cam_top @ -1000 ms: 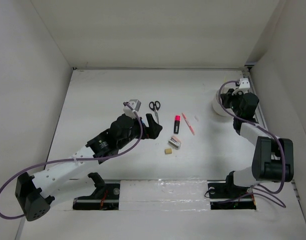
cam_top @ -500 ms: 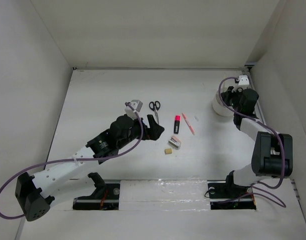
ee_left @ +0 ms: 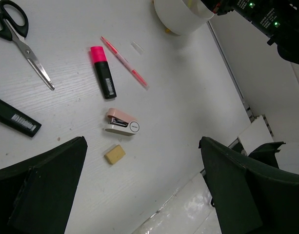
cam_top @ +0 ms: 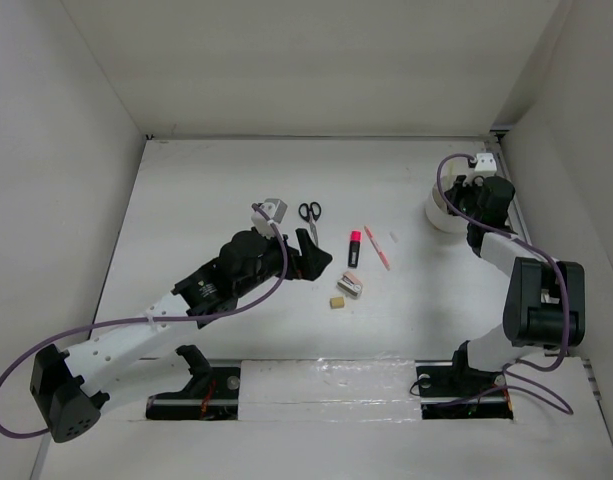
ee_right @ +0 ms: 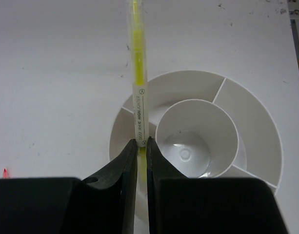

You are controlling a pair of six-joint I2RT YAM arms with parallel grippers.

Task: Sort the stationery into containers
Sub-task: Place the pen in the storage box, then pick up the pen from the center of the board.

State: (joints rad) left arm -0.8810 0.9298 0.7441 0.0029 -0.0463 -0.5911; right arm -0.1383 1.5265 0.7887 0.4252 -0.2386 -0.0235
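pale yellow highlighter pen, pinched between the closed fingers of the right tool (ee_right: 139,148), hangs over the round white organizer (ee_right: 247,112) near the far right corner of the surface (cam_top: 206,190). from the right wrist view its barrel crosses the outer ring just left of the central well. whether its far end has entered a compartment cannot be told.

the step in hand looks like the drop-off of this highlighter pen. the next move likely is parting the fingers to let it go into the organizer, though it may tip out over the rim.

toward the middle of the surface the left tool (cam_top: 316,258) hovers with its fingers spread wide and nothing between them, above the items not yet sorted. counted there:
- one pair of black-handled scissors (ee_left: 20,36)
- two highlighters, one pink-and-black (ee_left: 103,72) and one dark barrel (ee_left: 15,117) cut off by the frame's left edge
- one pink highlighter pen
- one tan eraser (ee_left: 114,154)
- one grey-pink stapler (ee_left: 122,123)
- one small pale scrap (ee_left: 137,47) just beside the pink highlighter pen

one organizer and one yellow highlighter pen complete the tally. most of the sorting appears to lie ahead.
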